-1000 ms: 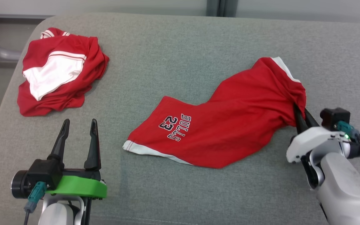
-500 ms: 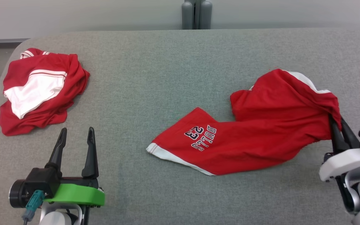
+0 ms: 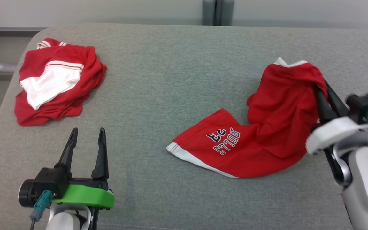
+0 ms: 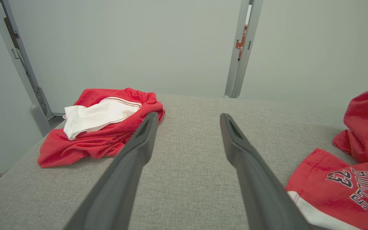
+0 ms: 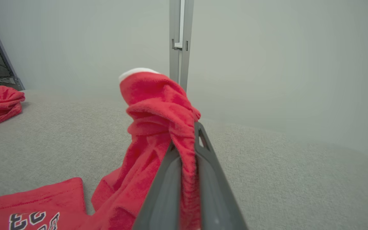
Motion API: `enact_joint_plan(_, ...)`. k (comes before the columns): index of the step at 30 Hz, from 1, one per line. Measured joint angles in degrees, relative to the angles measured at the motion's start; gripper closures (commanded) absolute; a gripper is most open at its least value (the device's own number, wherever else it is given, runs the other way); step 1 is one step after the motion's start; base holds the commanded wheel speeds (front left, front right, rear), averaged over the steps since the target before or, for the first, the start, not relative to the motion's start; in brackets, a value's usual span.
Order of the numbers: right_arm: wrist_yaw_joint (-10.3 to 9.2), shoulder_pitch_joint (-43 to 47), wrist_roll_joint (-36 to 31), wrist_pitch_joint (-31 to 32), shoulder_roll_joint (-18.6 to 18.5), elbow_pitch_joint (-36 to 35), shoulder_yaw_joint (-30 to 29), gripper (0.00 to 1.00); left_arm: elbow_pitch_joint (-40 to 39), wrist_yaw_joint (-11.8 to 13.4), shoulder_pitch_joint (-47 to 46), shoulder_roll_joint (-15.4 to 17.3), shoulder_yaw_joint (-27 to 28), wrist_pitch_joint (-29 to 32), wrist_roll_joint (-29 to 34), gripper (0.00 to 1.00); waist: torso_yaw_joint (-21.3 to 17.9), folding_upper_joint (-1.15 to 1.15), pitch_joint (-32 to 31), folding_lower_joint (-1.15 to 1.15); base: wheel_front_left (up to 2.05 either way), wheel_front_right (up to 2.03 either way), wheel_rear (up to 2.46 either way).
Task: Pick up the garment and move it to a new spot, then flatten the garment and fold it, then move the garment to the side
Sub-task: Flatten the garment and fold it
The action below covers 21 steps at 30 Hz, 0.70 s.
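The garment is a pair of red shorts with white trim and "BULLS 23" lettering, lying at the right of the grey table. My right gripper is shut on its upper end and holds that end raised, while the lettered leg still rests on the table. In the right wrist view the red cloth is pinched between the two dark fingers. My left gripper stands open at the lower left, above bare table, with nothing between its fingers. The garment's lettered leg lies to its right.
A second crumpled red and white garment lies at the table's far left corner, also seen as a heap ahead of the left fingers. A grey post stands behind the table's far edge.
My right gripper has lifted its end of the garment higher, with little sideways movement. The head camera has shifted. My left gripper stays open in place.
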Motion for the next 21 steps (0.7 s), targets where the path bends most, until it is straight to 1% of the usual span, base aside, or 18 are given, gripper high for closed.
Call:
enact_joint_plan(5, 0.0, -8.7, -1.4, 1.1, 2.0, 5.4, 4.9, 1.0, 0.5, 0.0, -1.1, 0.0, -1.6, 0.0, -0.8, 0.0, 2.4, 0.0, 0.6, 0.0, 0.0, 0.0, 0.0)
enact_joint_plan(10, 0.0, -16.6, -1.8, 0.7, 5.3, 14.1, 10.2, 1.0, 0.8, 0.0, -1.8, 0.0, -3.0, 0.0, -1.5, 0.0, 5.1, 0.0, 1.4, 0.0, 0.0, 0.0, 0.0)
enact_joint_plan(14, 0.0, -21.3, -1.3, -0.5, 7.6, 23.3, 14.0, 1.0, 1.1, 0.0, -2.2, 0.0, -3.7, 0.0, -2.3, 0.0, 6.7, 0.0, 2.2, 0.0, 0.0, 0.0, 0.0)
enact_joint_plan(15, 0.0, -22.1, -1.3, -0.8, 8.0, 25.8, 15.1, 0.84, 1.2, 0.0, -2.4, 0.0, -4.0, 0.0, -2.4, 0.0, 7.1, 0.0, 2.4, 0.0, 0.0, 0.0, 0.0)
enact_joint_plan(16, 0.0, -22.4, -1.0, -1.4, 8.3, 27.7, 15.6, 0.7, 1.3, 0.1, -2.4, 0.0, -4.1, 0.0, -2.5, 0.0, 7.4, 0.0, 2.6, 0.0, 0.0, 0.0, 0.0)
enact_joint_plan(17, 0.0, -22.9, -0.5, -2.3, 8.5, 29.8, 15.9, 0.0, 1.3, 0.1, -2.5, 0.0, -4.4, 0.0, -2.5, 0.0, 7.6, 0.0, 2.7, 0.0, 0.0, 0.0, 0.0)
enact_joint_plan(21, 0.0, -24.2, 0.8, -5.9, 8.9, 35.8, 16.3, 0.0, 1.6, 0.3, -2.5, 0.0, -4.3, 0.0, -2.5, 0.0, 7.8, 0.0, 2.8, 0.0, 0.0, 0.0, 0.0)
